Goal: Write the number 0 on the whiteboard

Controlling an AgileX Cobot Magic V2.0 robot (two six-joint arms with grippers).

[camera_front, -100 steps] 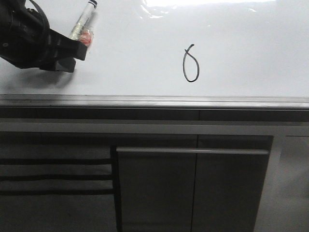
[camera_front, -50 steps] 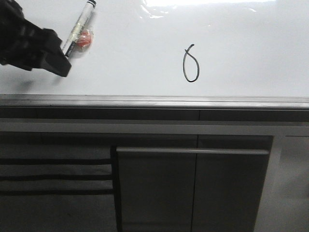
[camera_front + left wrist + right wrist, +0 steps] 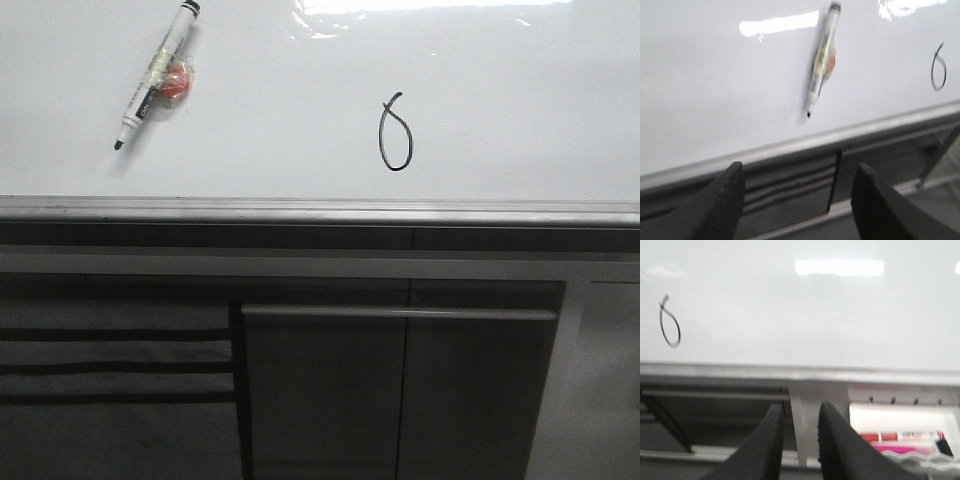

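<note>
The number 0 (image 3: 395, 135) is a narrow black loop with a short tail, drawn near the middle of the white whiteboard (image 3: 520, 90). It also shows in the left wrist view (image 3: 938, 67) and the right wrist view (image 3: 669, 325). A black-capped marker (image 3: 155, 75) with a small orange piece taped to it lies loose on the board at the left, tip toward the near edge; it also shows in the left wrist view (image 3: 821, 60). My left gripper (image 3: 798, 167) is wide open and empty, back over the cabinet front. My right gripper (image 3: 801, 407) is slightly open and empty, also below the board's edge. Neither gripper shows in the front view.
A grey metal edge strip (image 3: 320, 208) runs along the board's near side. Dark grey cabinet panels (image 3: 320, 390) with a handle bar lie below it. A white tray with red and pink items (image 3: 900, 440) shows in the right wrist view.
My left gripper let go of the marker, drew back to the left and left the front view. The marker now lies free on the board.
</note>
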